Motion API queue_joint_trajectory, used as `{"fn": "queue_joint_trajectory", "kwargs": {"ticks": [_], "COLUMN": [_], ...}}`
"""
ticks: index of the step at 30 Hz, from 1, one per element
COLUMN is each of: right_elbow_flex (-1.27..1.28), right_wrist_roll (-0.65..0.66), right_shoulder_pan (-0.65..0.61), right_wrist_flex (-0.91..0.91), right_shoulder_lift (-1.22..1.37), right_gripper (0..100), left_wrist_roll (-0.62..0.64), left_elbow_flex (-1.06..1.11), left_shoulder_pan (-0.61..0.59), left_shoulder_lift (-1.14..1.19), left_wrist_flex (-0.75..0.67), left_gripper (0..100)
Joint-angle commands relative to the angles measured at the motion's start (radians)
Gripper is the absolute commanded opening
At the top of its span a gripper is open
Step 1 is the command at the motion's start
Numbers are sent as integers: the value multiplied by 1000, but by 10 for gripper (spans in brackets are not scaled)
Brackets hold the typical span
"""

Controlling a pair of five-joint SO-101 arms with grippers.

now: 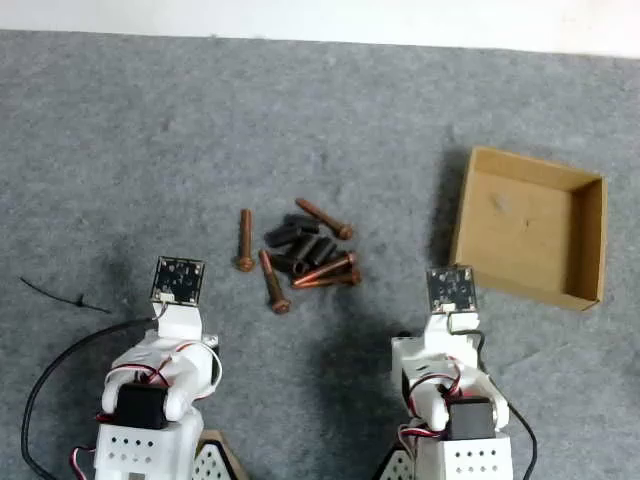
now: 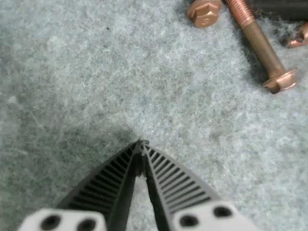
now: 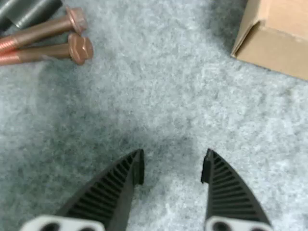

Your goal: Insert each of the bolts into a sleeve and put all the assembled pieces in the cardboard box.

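Note:
Several copper bolts (image 1: 325, 272) and black sleeves (image 1: 300, 240) lie in a loose pile on the grey carpet between and ahead of the two arms. One bolt (image 1: 245, 240) lies apart at the pile's left. The open cardboard box (image 1: 530, 225) sits to the right and holds nothing. My left gripper (image 2: 141, 144) is shut on nothing, low over bare carpet, short of a bolt (image 2: 260, 45) and a second bolt head (image 2: 204, 12). My right gripper (image 3: 173, 161) is open over carpet, with two bolts (image 3: 48, 52), a sleeve end (image 3: 29, 12) and the box corner (image 3: 279, 33) ahead of it.
A thin black tie (image 1: 60, 295) lies on the carpet at the far left, and a black cable (image 1: 45, 380) loops beside the left arm's base. Open carpet lies between the arms and behind the pile.

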Motion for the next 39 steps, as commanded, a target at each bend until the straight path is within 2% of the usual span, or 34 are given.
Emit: {"fn": "queue_joint_trajectory", "kwargs": {"ticks": [1,35,39], "right_elbow_flex": [150,150,150], "right_wrist_roll": [-2,-2,-6], "right_shoulder_pan": [10,10,-36], "right_wrist_flex": [1,1,1], "right_shoulder_lift": [-12,-12,-12], "right_gripper": [182,182,182], "left_wrist_roll": [-6,-6,-6], "left_elbow_flex": [19,19,19], "left_shoulder_pan": [10,10,10], "left_shoulder_lift": [-8,-8,-8], "left_wrist_flex": [3,3,3], "left_gripper": [6,6,6]}}
